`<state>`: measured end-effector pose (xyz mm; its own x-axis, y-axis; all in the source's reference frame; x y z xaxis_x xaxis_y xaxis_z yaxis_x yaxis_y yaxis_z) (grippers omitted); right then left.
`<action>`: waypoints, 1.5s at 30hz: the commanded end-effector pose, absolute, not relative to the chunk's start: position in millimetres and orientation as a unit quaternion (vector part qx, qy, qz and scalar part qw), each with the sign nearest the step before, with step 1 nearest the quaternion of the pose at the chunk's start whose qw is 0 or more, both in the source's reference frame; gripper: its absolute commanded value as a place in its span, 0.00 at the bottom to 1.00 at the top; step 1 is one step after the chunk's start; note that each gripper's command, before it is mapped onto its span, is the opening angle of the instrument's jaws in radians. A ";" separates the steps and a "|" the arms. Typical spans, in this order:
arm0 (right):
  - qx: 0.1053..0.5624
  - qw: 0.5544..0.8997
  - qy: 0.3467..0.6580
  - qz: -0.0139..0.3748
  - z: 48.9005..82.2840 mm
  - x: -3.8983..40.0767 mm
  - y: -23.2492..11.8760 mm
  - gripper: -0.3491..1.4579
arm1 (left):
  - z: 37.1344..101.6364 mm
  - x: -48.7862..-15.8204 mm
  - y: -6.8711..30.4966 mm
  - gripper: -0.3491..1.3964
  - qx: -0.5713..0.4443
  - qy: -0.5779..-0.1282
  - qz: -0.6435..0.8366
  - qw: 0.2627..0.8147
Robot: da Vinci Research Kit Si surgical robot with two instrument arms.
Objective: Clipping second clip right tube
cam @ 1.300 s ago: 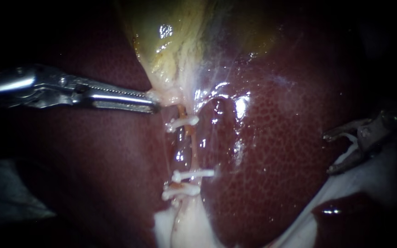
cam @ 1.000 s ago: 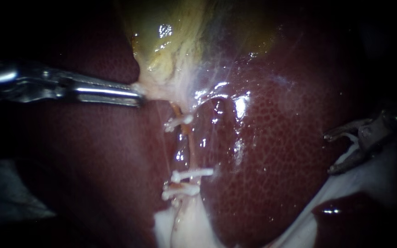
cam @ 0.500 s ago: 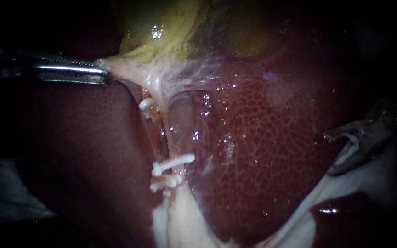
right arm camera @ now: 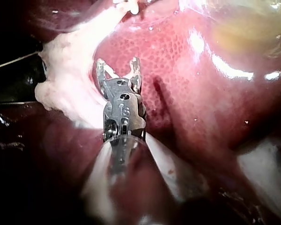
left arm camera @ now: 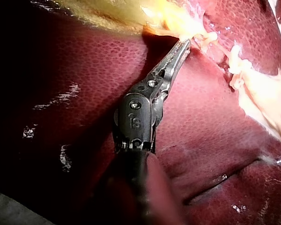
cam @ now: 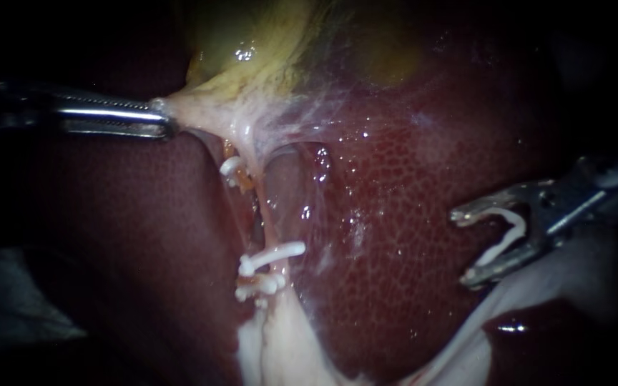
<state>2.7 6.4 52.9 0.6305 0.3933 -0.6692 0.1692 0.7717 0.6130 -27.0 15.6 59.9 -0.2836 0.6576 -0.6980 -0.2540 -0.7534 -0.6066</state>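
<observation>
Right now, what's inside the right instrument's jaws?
A curved white clip, gripped by both wide-apart jaws of the right instrument; nothing else is between them. Behind shows liver; where the clip's ends seat is covered.

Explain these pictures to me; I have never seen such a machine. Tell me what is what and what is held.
This is a surgical robot working at a bench on a pig's liver and gallbladder. Two thin instruments do the work; each ends in a small hand of two jaws. The wide picture comes from the endoscope, a camera close to the tissue; the other two come from cameras on each instrument's arm. The left instrument is shut on pale tissue below the yellowish gallbladder, which is stretched taut toward it. Under that runs a thin tube with white clips across it. The right instrument carries an open clip between its jaws, apart from the tube, over the dark red liver.
</observation>
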 end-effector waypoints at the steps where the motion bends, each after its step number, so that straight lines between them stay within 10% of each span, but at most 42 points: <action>1: 0.336 0.834 0.431 0.074 53.1 3.4 6.3 0.47 | 60.0 -27.0 15.5 0.00 -0.522 -0.194 0.777 0.293; 13: 0.387 0.762 0.491 0.167 55.4 10.7 6.7 0.47 | 59.8 -27.1 15.5 0.00 -0.522 -0.195 0.777 0.292; 45: 0.436 0.728 0.498 0.180 70.2 18.8 1.1 0.47 | 59.8 -27.3 15.3 0.00 -0.522 -0.196 0.777 0.292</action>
